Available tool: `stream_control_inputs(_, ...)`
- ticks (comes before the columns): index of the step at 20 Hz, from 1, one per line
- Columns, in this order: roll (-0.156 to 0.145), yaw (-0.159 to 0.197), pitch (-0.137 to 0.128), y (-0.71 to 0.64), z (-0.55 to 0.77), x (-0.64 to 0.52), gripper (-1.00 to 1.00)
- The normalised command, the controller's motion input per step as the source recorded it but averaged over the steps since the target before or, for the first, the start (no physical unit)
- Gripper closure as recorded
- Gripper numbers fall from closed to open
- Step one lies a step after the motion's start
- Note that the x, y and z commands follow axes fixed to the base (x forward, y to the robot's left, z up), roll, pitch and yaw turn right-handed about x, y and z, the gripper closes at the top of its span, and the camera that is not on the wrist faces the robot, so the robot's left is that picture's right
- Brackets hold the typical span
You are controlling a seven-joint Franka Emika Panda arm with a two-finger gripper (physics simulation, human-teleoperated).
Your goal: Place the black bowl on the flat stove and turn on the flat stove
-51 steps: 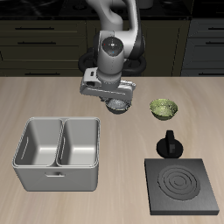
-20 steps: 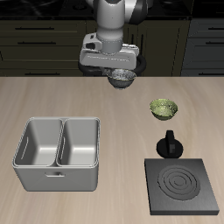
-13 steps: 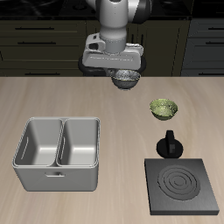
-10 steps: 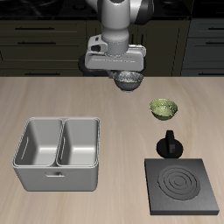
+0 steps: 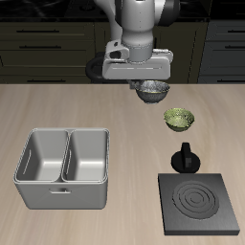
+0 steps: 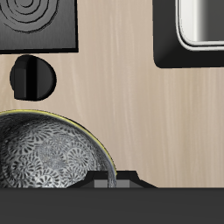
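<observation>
We count two bowls. The black bowl [image 5: 151, 93] hangs in the air under the gripper [image 5: 148, 86], above the back of the table [image 5: 77, 110]; the fingers are closed on its rim. In the wrist view we see its round inside [image 6: 48, 157], speckled grey-white in a fine pattern, under a thin rim. The second bowl [image 5: 178, 119], green-yellow and of like size, sits on the table nearer the front.

We count one stove [image 5: 199, 202]: a flat, dark square slab with concentric rings on top, at the table's front edge. One black knob [image 5: 184, 158], round with a raised bar, sits just behind it.

One grey metal caddy [image 5: 63, 167], with rounded walls, has two compartments. The table is pale wood grain.
</observation>
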Motion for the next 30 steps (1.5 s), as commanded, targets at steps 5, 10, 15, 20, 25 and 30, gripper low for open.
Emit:
stream_control_inputs(5, 0.037, 0.000, 0.037, 0.17, 0.00, 0.36, 1.00)
stream_control_inputs(10, 0.006, -0.012, 0.042, 0.01, -0.01, 0.44, 1.00)
stream_control_inputs(15, -0.039, 0.031, 0.029, -0.04, -0.08, 0.52, 1.00)
stream_control_inputs(20, -0.022, 0.050, 0.001, 0.04, 0.01, 0.43, 1.00)
stream_control_inputs(25, 0.025, 0.014, -0.006, 0.22, 0.08, 0.30, 1.00)
stream_control_inputs(30, 0.037, 0.011, -0.007, 0.42, 0.11, 0.31, 1.00)
